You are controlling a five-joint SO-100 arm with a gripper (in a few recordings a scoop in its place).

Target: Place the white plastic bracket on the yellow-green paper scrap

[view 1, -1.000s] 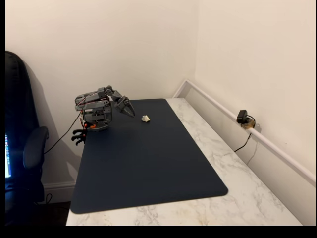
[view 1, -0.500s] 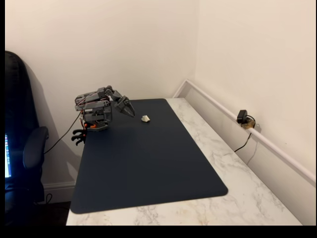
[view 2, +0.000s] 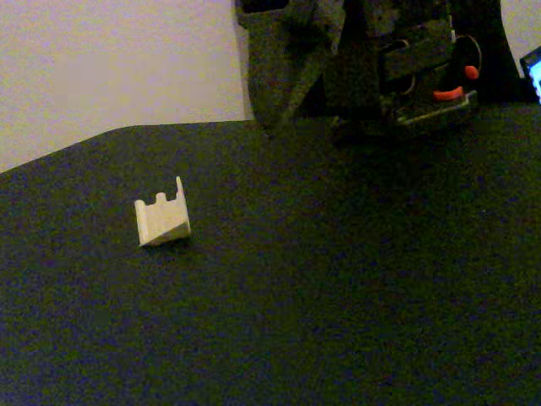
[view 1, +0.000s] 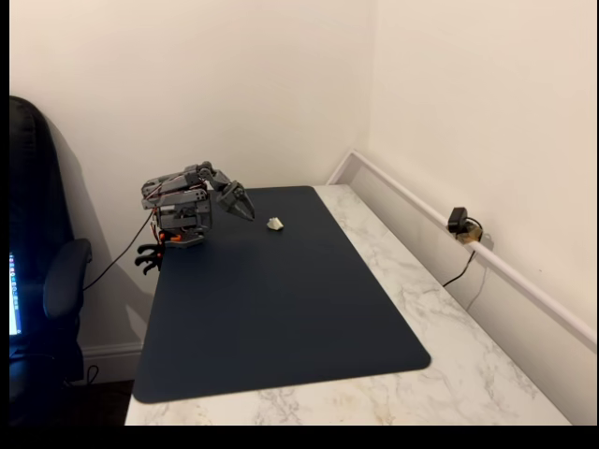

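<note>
Cream walls [view 1: 234,84] meet in a corner behind a white marble-veined bench [view 1: 430,309], with a white trim rail [view 1: 468,248] running along the right wall. Most of the bench is covered by a smooth, matte, dark navy mat [view 1: 271,299] with rounded corners. At the mat's far left corner sits the folded grey arm [view 1: 182,201], blocky, with orange bits at its base and a thin black cable [view 1: 117,257] trailing off the bench edge. Its hand [view 1: 241,208] tapers to a dark point above the mat; whether the fingers are parted or together cannot be told. A black office chair [view 1: 42,281] stands beyond the left edge. A small black camera [view 1: 460,224] perches on the rail. The white plastic bracket [view 1: 275,224] lies on the mat near its far edge, just right of the hand and apart from it; up close in a fixed view it [view 2: 162,222] is a hard, off-white wedge with a notched upright back.
</note>
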